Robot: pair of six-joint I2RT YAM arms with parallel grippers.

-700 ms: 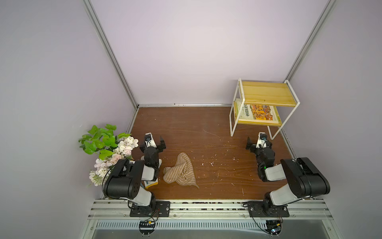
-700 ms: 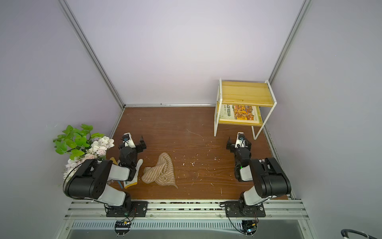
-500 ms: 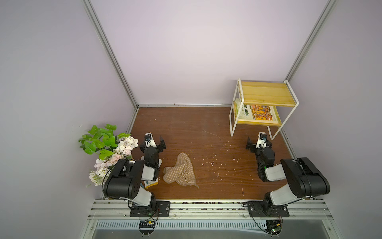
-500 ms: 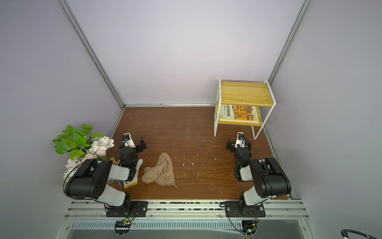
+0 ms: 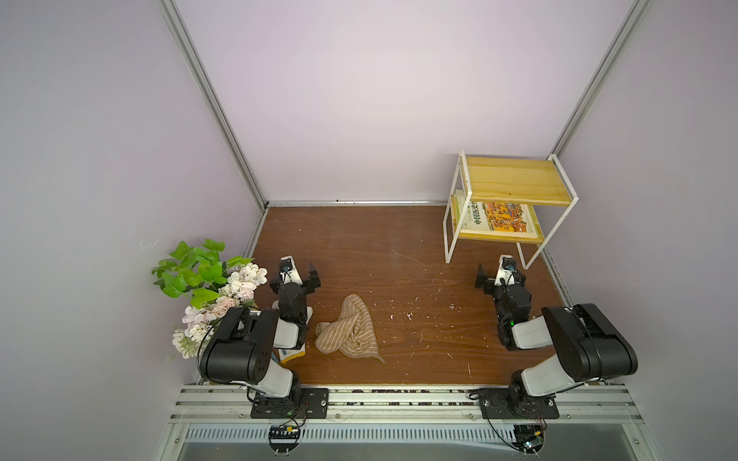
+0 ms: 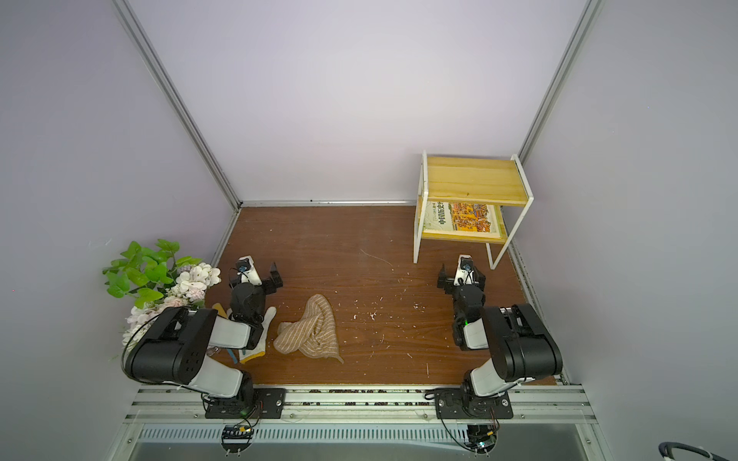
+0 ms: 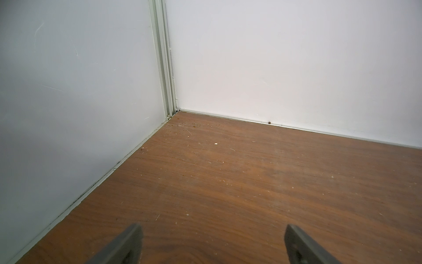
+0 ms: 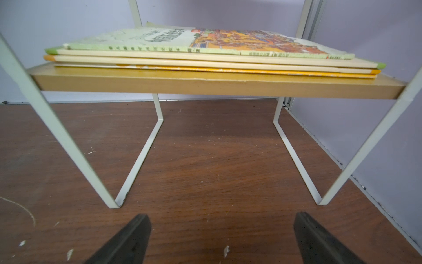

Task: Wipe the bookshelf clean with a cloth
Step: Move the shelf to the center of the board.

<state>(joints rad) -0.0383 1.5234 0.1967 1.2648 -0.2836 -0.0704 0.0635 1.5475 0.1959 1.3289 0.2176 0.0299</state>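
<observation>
On the counter, in both top views, the cloth lies crumpled near the left claw, untouched. It looks soft, light and floppy, best pinched at a raised fold. The bookshelf stands in the far corner, books on its lower board. Left wrist view: jaws wide apart, empty, over bare wood. Right wrist view: the right claw, wide and empty, faces the bookshelf's legs.
</observation>
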